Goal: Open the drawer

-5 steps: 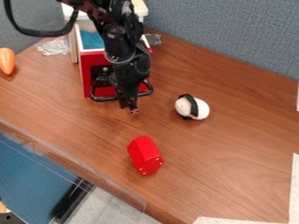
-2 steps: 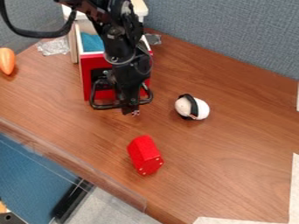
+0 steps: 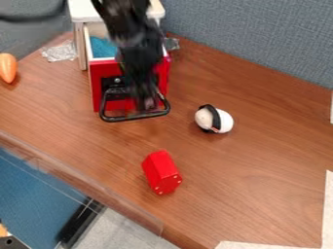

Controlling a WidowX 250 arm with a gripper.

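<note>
The drawer (image 3: 98,90) stands out from its white cabinet (image 3: 84,13) by the desk's (image 3: 260,189) far left corner, its blue inside showing, so the opening looks largely done. Its black handle (image 3: 133,117) juts forward as a loop, a shape that lets a gripper (image 3: 147,101) pull from behind it. The gripper is blurred beside the red front; I cannot tell how wide it is or whether it holds anything.

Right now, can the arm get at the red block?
Likely yes: only the black handle on the open drawer seems to lie between the gripper and the red block; it would probably need to clear that first.
</note>
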